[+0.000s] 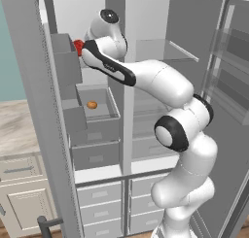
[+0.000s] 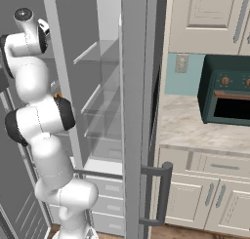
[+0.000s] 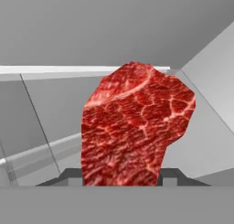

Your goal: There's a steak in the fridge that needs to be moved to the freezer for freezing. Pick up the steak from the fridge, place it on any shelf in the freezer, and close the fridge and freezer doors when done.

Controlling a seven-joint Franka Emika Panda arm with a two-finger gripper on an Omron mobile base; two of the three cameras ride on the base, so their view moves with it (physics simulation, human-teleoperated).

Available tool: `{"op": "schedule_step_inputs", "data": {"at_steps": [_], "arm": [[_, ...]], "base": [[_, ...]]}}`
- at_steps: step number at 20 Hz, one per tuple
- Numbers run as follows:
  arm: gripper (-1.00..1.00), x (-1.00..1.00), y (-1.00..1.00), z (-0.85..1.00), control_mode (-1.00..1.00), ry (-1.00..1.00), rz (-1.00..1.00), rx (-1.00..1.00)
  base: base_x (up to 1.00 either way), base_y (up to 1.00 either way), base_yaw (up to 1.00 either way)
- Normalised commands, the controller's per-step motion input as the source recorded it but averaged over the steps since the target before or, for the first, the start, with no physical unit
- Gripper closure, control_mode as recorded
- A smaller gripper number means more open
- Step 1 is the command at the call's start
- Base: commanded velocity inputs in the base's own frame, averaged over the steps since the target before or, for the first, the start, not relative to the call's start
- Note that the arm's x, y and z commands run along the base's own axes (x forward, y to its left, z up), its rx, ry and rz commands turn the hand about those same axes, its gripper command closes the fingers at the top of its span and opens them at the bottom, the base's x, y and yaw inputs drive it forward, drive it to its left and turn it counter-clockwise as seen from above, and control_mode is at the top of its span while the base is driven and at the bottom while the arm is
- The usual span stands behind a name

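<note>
In the hand view, you see the steak (image 3: 137, 127) standing directly ahead of the tool (image 3: 121, 175), with its lower edge seated between the two dark fingertips (image 3: 71, 175). The tool is clamped on the steak, one fingertip at each side of its lower edge. Behind the steak, grey interior walls and the pale edge of a clear shelf (image 3: 45, 70) run across the view.

In the left base view, you see the arm reach up and to the left into the freezer (image 1: 90, 135), the narrower left half of the open appliance. The steak (image 1: 78, 46) appears as a small red patch at the arm's tip, beside the upper grey box bins (image 1: 65, 62); the tool itself is hidden behind the wrist there, so its fingers cannot be checked from this side. Lower in the freezer, a small round orange item (image 1: 92, 105) lies in an open grey bin. To the right of the centre divider, the fridge (image 1: 165, 52) stands with its clear glass shelves. The freezer door (image 1: 39, 110) is swung open at the left, and the fridge door (image 1: 233, 86) is swung open at the right.

In the right base view, the open fridge door (image 2: 139, 111) stands edge-on with its vertical bar handle (image 2: 163, 194). Beyond it, a dark green oven (image 2: 227, 91) rests on the counter (image 2: 195, 126), above beige cabinet doors (image 2: 210, 199).
</note>
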Motion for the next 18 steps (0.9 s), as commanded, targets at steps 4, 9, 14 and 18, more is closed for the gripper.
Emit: {"op": "schedule_step_inputs", "data": {"at_steps": [4, 9, 14, 18], "arm": [[1.00, 0.41, 0.22, -0.26, -1.00, 0.00, 0.00, -0.07], [1.00, 0.43, 0.15, -0.27, -1.00, 0.00, 0.00, -0.04], [1.00, 0.56, 0.16, -0.05, -1.00, 0.04, 0.00, -0.02], [1.00, 0.36, 0.05, -0.43, -1.00, 0.06, 0.00, -0.04]], "base": [[0.00, 0.00, 0.00], [0.00, 0.00, 0.00], [0.00, 0.00, 0.00], [0.00, 0.00, 0.00]]}}
